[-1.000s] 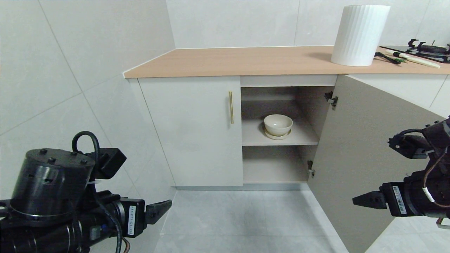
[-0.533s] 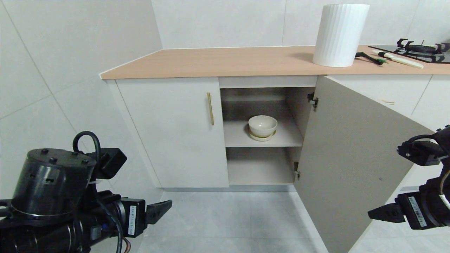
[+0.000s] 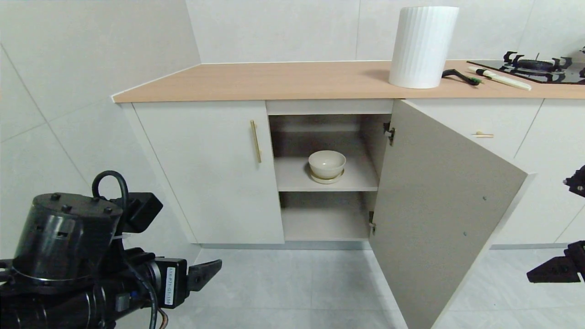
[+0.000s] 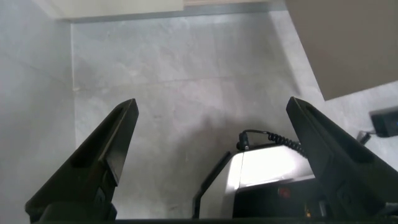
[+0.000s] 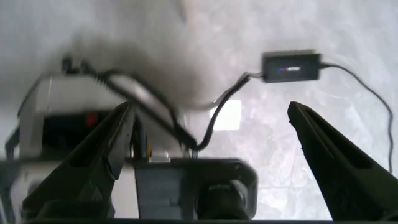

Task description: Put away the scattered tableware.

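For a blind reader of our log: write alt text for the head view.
A cream bowl sits on a small plate on the upper shelf of a floor cabinet whose right door stands wide open. A tall white ribbed container stands on the wooden countertop above; the left gripper and right gripper hang low at either side, empty.

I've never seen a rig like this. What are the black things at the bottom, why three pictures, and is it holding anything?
It is a wheeled robot with two arms; the black things are those arms. The large picture comes from a camera on its head, facing a cabinet whose right door stands open. On the upper shelf, a bowl sits on a small plate. A white ribbed container stands on the countertop. Each small picture comes from a camera on one wrist, looking between the fingers of that arm's pincer: the left pincer and the right pincer. Both are open and hold nothing.
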Motion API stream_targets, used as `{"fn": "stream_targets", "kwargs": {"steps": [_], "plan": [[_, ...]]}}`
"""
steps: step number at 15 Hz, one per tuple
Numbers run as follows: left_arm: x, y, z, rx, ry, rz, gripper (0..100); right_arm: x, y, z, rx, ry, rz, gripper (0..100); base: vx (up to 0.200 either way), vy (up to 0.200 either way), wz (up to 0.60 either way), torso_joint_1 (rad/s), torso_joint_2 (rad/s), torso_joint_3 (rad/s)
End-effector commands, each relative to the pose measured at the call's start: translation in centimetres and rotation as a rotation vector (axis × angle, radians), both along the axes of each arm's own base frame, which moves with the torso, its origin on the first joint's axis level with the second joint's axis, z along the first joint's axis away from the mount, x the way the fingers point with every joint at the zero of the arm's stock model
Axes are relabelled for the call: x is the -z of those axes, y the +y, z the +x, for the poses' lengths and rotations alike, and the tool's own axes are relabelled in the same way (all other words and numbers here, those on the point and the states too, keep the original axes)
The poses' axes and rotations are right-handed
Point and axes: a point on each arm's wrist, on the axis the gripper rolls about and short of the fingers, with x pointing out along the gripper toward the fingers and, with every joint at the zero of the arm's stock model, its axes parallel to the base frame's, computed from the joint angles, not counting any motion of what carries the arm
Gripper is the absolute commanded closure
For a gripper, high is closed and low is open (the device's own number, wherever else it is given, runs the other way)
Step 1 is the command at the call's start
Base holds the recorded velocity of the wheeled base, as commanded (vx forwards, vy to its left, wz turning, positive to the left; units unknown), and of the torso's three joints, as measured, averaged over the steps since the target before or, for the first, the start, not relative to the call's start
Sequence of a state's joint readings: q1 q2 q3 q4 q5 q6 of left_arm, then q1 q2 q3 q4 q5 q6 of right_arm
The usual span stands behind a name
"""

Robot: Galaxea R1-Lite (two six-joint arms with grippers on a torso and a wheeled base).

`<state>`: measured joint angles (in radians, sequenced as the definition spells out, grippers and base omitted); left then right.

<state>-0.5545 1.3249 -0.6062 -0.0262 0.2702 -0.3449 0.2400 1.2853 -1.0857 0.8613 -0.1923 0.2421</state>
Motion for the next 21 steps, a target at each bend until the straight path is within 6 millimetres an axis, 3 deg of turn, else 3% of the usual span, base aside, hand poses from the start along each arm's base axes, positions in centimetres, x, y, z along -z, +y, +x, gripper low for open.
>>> {"fn": "stream_targets", "kwargs": {"steps": [1, 5, 9, 11, 14, 19, 21], "plan": [[0.0, 0.0, 0.0, 0.002, 0.001, -0.001, 0, -0.7, -2.1, 1.2, 0.121, -0.043, -0.018, 0, 0.0, 0.0, 0.0, 0.0, 0.0, 0.0], [0.1, -0.1, 0.1, 0.002, 0.005, 0.002, 0, 0.2, -4.7, 5.1, 0.268, -0.134, -0.014, 0, 0.0, 0.0, 0.0, 0.0, 0.0, 0.0], [0.1, -0.1, 0.1, 0.0, 0.005, 0.002, 0, 2.7, -5.0, 9.4, 0.334, -0.236, 0.042, 0, 0.0, 0.0, 0.0, 0.0, 0.0, 0.0], [0.1, -0.1, 0.1, 0.001, 0.004, 0.001, 0, 3.9, -4.8, 10.5, 0.325, -0.261, 0.052, 0, 0.0, 0.0, 0.0, 0.0, 0.0, 0.0], [-0.1, 0.0, 0.1, -0.002, -0.004, -0.008, 0, 5.8, -3.1, 11.9, 0.3, -0.264, 0.093, 0, 0.0, 0.0, 0.0, 0.0, 0.0, 0.0], [-0.6, 0.0, 0.0, 0.007, -0.02, -0.031, 0, 6.1, 0.2, 12.1, 0.158, -0.238, 0.195, 0, 0.0, 0.0, 0.0, 0.0, 0.0, 0.0], [-1.0, 0.2, -0.2, 0.013, -0.043, -0.057, 0, 6.5, 3.0, 12.9, 0.029, -0.224, 0.272, 0, 0.0, 0.0, 0.0, 0.0, 0.0, 0.0]]}}
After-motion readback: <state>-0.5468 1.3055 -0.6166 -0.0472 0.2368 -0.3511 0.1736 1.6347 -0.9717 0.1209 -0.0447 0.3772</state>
